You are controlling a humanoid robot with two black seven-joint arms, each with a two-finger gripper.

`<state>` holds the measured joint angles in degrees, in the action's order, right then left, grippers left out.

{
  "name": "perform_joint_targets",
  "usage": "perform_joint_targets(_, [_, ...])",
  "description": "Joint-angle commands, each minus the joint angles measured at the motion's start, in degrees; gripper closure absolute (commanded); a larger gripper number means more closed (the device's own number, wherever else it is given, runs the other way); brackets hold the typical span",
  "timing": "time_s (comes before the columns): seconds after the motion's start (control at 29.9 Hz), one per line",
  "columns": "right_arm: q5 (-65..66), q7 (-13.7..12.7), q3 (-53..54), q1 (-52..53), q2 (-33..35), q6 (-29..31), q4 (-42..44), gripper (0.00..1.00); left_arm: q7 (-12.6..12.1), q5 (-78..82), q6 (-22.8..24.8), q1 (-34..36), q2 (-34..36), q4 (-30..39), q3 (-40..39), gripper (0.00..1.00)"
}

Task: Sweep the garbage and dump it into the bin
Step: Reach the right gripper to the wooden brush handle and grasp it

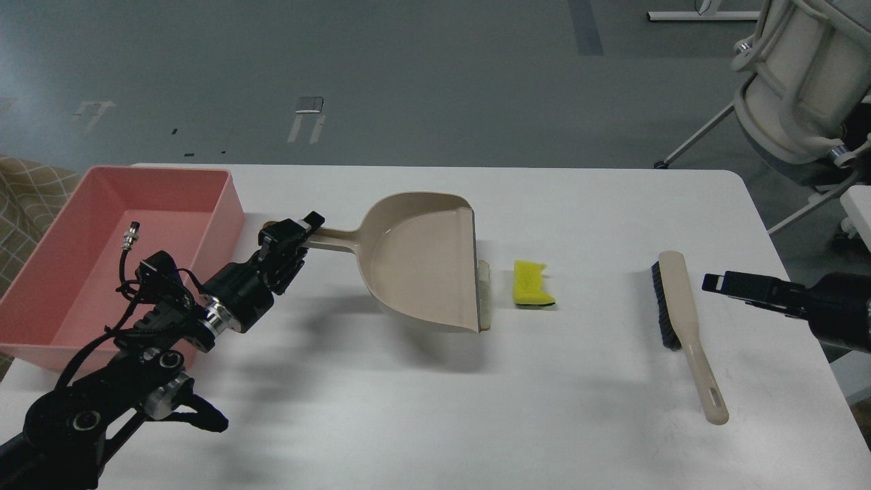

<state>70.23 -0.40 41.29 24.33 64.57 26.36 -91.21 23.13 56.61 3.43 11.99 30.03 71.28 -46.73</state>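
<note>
**Q:** What is the setting?

**A:** A smooth white table (435, 408) with rounded corners stands on a grey floor. A white office chair (796, 88) sits beyond the table's far right corner.

**Q:** Where are the task's things?

**A:** Take the beige dustpan (425, 262) near the table's middle as the landmark. It is hard, glossy plastic, a scoop with a slim handle pointing left and its mouth facing right. Just right of the mouth lies a yellow sponge (533, 284) with a wavy edge and a dark backing. A thin pale slice (485, 275) appears to touch the dustpan's lip. Well left of the dustpan is the pink bin (68, 327), a shallow rectangular tub with sloped walls. Well right of the dustpan lies a brush (680, 320), with a beige handle and dark bristles.

**Q:** What are the arms doing?

**A:** The left gripper (299, 235) is clamped on the dustpan's handle end. The right gripper (714, 282) hovers just right of the brush, apart from it. It is seen dark and side-on, so I cannot tell whether its fingers are parted.

**Q:** Which step is this?

**A:** It looks early: nothing is swept in yet. The next move likely calls for the right gripper to grasp the brush, then push both pieces leftward into the scoop while the left arm steadies it.
</note>
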Motion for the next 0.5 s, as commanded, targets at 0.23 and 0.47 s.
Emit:
perform_joint_targets(0.23, [0.1, -2.0, -0.3, -4.0, -1.2, -0.1, -2.6, 0.21, 0.0, -0.2, -0.1, 0.0, -0.1, -0.1, 0.1, 1.00])
perform_joint_targets(0.47, [0.7, -6.1, -0.2, -4.7, -4.8, -0.3, -2.0, 0.20, 0.0, -0.2, -0.1, 0.0, -0.8, -0.1, 0.1, 1.00])
